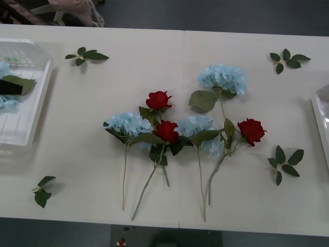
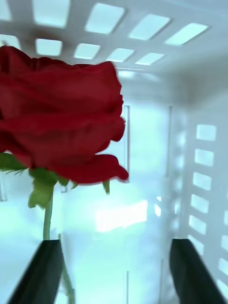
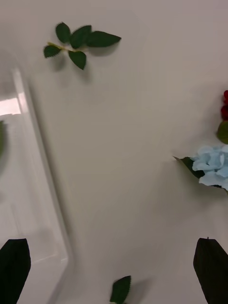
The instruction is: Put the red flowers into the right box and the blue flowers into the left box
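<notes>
On my front camera I see three red flowers [image 1: 159, 100] lying in the middle of the table [image 1: 103, 154], mixed with three blue flowers [image 1: 222, 77], their thin stems pointing toward me. The left box [image 1: 31, 110] stands at the left edge of the table and has some blue petals and a big leaf inside. Of the right box [image 1: 320, 116] I see the rim at the right edge. In the right wrist camera the right gripper [image 2: 116, 273] is inside this box (its slotted white walls are all around), the black fingers spread apart, and a fourth red flower is close by; its stem passes beside one finger, but I cannot say surely if they touch. The left gripper [image 3: 114, 273] hangs open over the table beside the left box, holding nothing. Some loose leaf sprigs [image 1: 86, 55] lie around.
</notes>
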Controlling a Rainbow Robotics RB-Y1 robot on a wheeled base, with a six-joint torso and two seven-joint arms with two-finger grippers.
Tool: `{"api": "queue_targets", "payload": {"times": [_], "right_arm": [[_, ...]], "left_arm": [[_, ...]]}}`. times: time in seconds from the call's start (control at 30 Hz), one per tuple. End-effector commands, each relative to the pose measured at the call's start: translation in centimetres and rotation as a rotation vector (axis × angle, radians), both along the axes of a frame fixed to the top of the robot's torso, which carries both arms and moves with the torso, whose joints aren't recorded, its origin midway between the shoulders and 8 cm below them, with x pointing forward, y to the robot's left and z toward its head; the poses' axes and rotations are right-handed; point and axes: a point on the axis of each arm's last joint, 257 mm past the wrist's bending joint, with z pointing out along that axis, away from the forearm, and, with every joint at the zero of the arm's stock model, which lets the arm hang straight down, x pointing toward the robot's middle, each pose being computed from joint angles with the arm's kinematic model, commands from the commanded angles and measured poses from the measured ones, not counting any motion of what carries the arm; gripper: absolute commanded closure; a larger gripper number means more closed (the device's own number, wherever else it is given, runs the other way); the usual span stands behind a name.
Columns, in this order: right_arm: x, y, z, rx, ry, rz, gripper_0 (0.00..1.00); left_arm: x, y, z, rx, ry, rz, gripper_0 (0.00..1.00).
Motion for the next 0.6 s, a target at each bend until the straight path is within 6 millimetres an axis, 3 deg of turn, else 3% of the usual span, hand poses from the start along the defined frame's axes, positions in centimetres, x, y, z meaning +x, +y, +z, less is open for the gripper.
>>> {"api": "queue_targets", "payload": {"times": [0.03,0.3,0.43,0.5,0.6], "right_arm": [[0.9,0.9,3.9,0.013,-0.016,0.064,0.0],[0.3,8.5,7.7,0.218,0.027,0.164,0.0],[-0.9,13.5,9.0,0.377,0.057,0.21,0.0],[-1.1,15.3,9.4,0.411,0.07,0.227,0.0],[-2.0,19.7,9.6,0.5,0.099,0.238,0.0]], "left_arm": [[-1.4,-4.6,-3.8,-0.058,0.024,0.025,0.0],[-2.3,-11.1,-9.4,-0.025,0.05,-0.028,0.0],[-2.3,-14.5,-12.3,0.015,0.056,-0.071,0.0],[-2.3,-15.5,-13.1,0.028,0.056,-0.079,0.0],[-2.3,-18.1,-14.4,0.038,0.059,-0.098,0.0]]}}
